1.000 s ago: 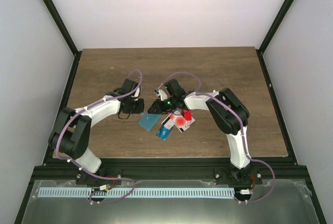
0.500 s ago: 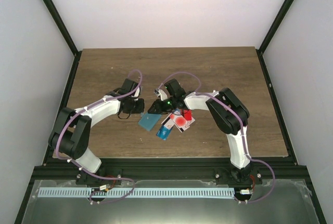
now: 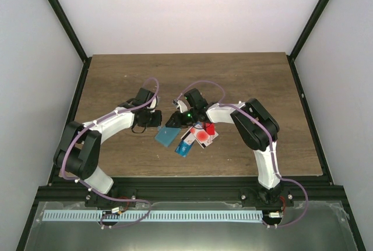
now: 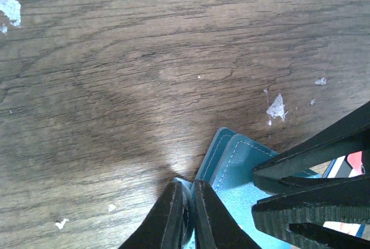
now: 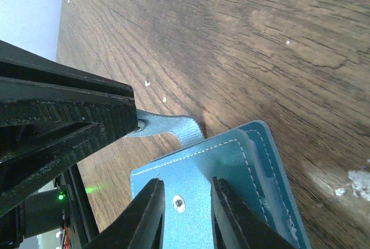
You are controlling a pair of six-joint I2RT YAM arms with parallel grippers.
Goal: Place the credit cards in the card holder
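Note:
The teal-blue card holder [image 3: 165,137] lies on the wooden table [image 3: 245,82], left of a small heap of credit cards [image 3: 199,137]. The heap includes a white card with a red circle, a blue card [image 3: 184,148] and a red one. My left gripper [image 4: 186,208] is shut on the holder's strap tab [image 5: 169,126], pinching it at the holder's corner [image 4: 237,174]. My right gripper [image 5: 185,214] is open. Its two fingers rest apart on the holder's top flap [image 5: 202,171], with the snap stud [image 5: 176,204] between them. Both grippers meet at the holder's far edge in the top view.
The cards' edges show behind the right fingers in the left wrist view [image 4: 348,164]. White flecks mark the wood [image 4: 276,108]. Black frame posts [image 3: 309,24] and white walls enclose the table.

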